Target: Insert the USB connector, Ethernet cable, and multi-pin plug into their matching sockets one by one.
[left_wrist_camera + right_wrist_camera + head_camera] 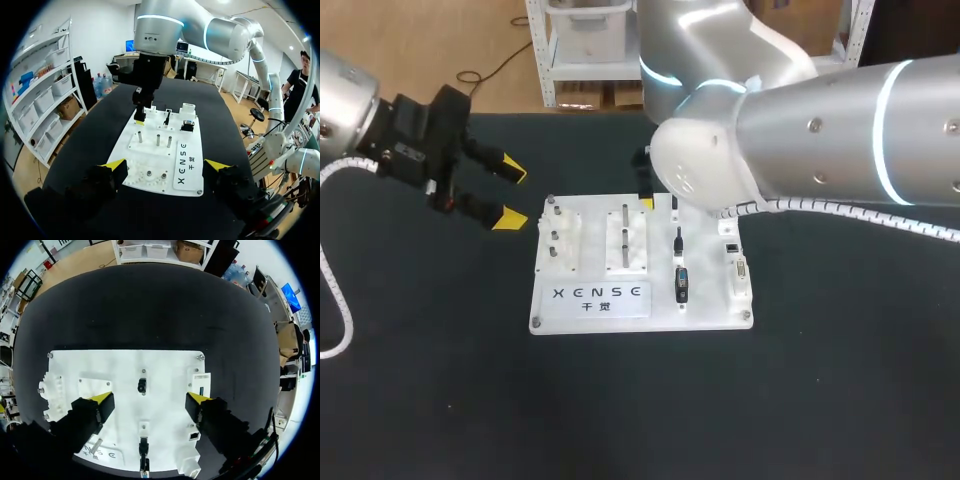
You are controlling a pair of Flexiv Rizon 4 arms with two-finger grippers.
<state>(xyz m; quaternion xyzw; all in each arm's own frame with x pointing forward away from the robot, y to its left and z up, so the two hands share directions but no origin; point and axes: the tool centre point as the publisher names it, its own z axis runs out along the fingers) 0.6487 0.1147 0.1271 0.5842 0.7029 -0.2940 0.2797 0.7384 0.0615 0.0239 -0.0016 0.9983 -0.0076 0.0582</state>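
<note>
Left gripper (510, 193) hangs over the dark table (440, 400) just off the left edge of the white board (590, 312), its claw wide and holding nothing. On the board, left to right: a peg fixture (560, 238), a second white fixture (625, 240), then a column of small black plugs, the near one the larger (681, 284), with another above it (677, 240), and last the socket block (737, 268) along the right edge. The right gripper (150, 398) hovers above the board's far part, claw also wide and empty, and the farthest plug (142, 385) lies on the board below the gap between its fingers.

Judgement on progress: no plug appears seated in the socket block and neither claw carries one, so all three insertions look to be left. The right arm seems placed to pick the first. Which plug is USB, Ethernet or multi-pin I cannot tell for certain.

View notes: the head view gives the whole layout, but the right arm's bulk hides nearly all of its claw there, with one yellow tip showing. The right wrist view supplies the wide jaws and the socket openings (192, 432). The left wrist view alone shows the right gripper from the side, clear of the board.
</note>
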